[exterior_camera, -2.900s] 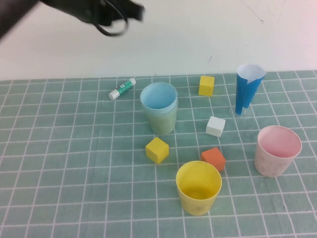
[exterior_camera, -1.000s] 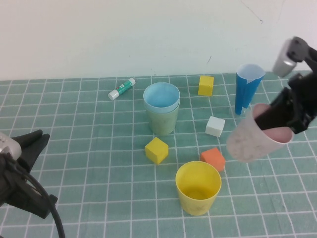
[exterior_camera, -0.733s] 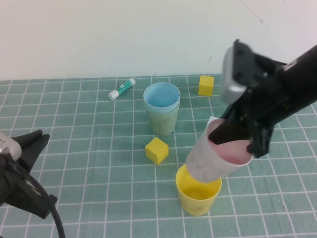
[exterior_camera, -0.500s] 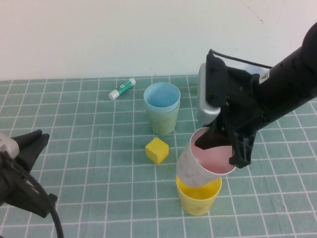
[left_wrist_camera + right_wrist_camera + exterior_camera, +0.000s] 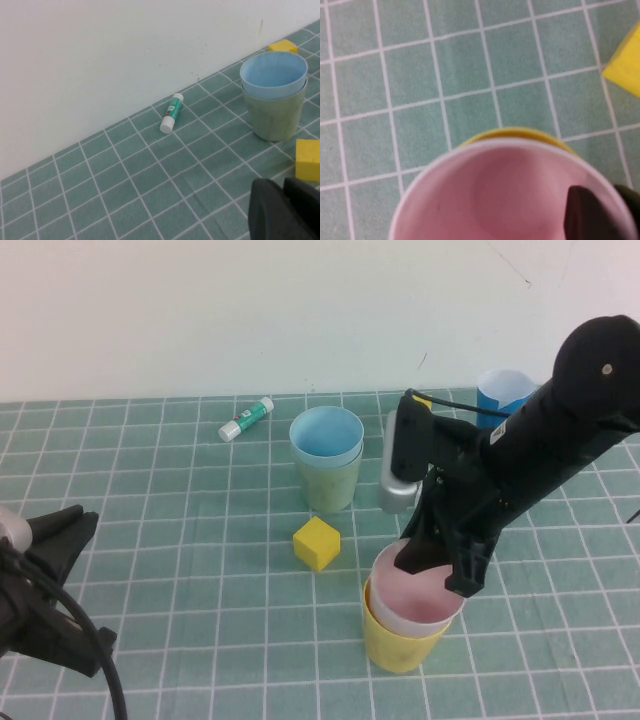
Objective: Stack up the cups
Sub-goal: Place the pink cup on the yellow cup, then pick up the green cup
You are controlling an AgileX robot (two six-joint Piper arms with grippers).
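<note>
The pale pink cup (image 5: 415, 598) sits nested inside the yellow cup (image 5: 392, 645) at the front of the mat. My right gripper (image 5: 436, 566) straddles the pink cup's far rim, one finger inside and one outside, now opening. In the right wrist view the pink cup (image 5: 490, 200) fills the lower part of the frame, with the yellow cup's rim (image 5: 510, 132) showing just beyond it. The light blue cup (image 5: 325, 432) is nested in the pale green cup (image 5: 328, 488) further back. My left gripper (image 5: 72, 532) rests shut at the front left, holding nothing.
A yellow cube (image 5: 317, 543) lies between the two stacks. A glue stick (image 5: 247, 418) lies near the back wall. The tall dark blue cone cup (image 5: 503, 390) stands at the back right behind my right arm. Another yellow cube (image 5: 283, 46) sits behind the blue cup.
My right gripper carried the pink cup leftward from the right side and lowered it into the yellow cup. The left arm moved to the front left.
</note>
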